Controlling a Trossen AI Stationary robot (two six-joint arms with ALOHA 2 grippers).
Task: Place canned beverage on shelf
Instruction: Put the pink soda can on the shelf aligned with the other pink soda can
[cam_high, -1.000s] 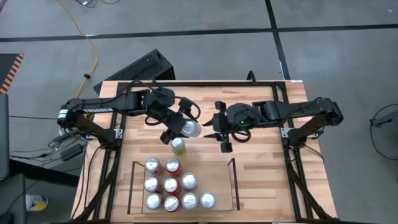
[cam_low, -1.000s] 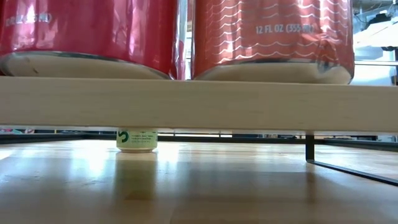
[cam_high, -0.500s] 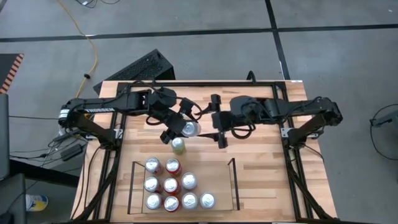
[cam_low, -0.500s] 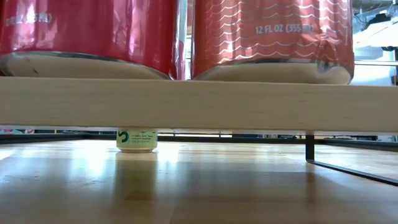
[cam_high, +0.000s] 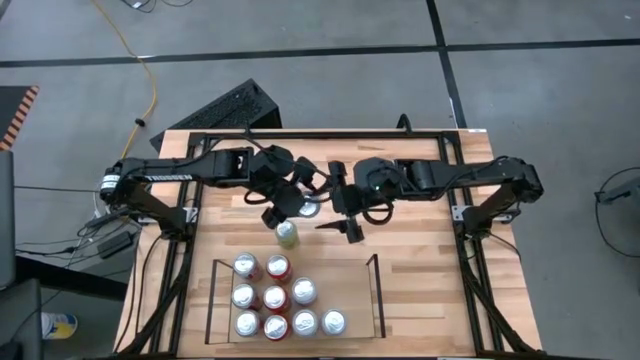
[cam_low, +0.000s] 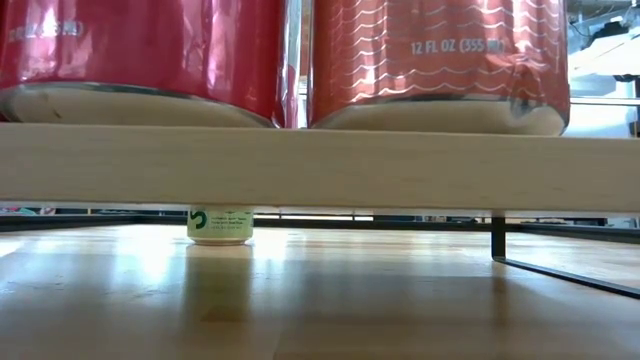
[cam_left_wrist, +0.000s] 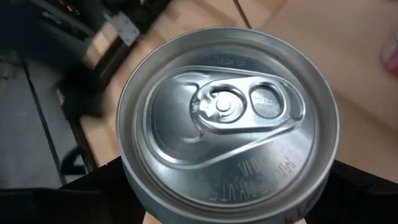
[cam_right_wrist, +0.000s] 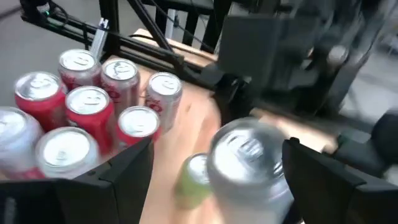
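My left gripper (cam_high: 290, 203) is shut on a silver can (cam_high: 306, 208), held above the table's middle; the can's top (cam_left_wrist: 227, 118) fills the left wrist view. My right gripper (cam_high: 345, 203) is open just to the right of that can. In the right wrist view its fingers stand on either side of the can (cam_right_wrist: 249, 162), and I cannot tell whether they touch it. A green can (cam_high: 287, 234) stands on its base on the table just below. The shelf (cam_high: 372, 300) near the front edge holds several red and silver cans. My left gripper pinches the silver can's side wall (cam_left_wrist: 158, 200) between its two fingers (cam_left_wrist: 93, 199), just below the top rim. The fingers lie along the can, whose top faces back toward the wrist. The can is lifted clear of the table.
The black frame (cam_high: 300, 135) runs around the tabletop. The low view shows the shelf's plank (cam_low: 320, 165) with red cans (cam_low: 430, 60) on it, and the green can's base (cam_low: 220, 225) on the table behind. The shelf's right part has free floor.
My right gripper has gone toward the table's left edge, up to the silver can, and has turned on the way; it has opened wider. My left gripper keeps hold of the can and has hardly moved.
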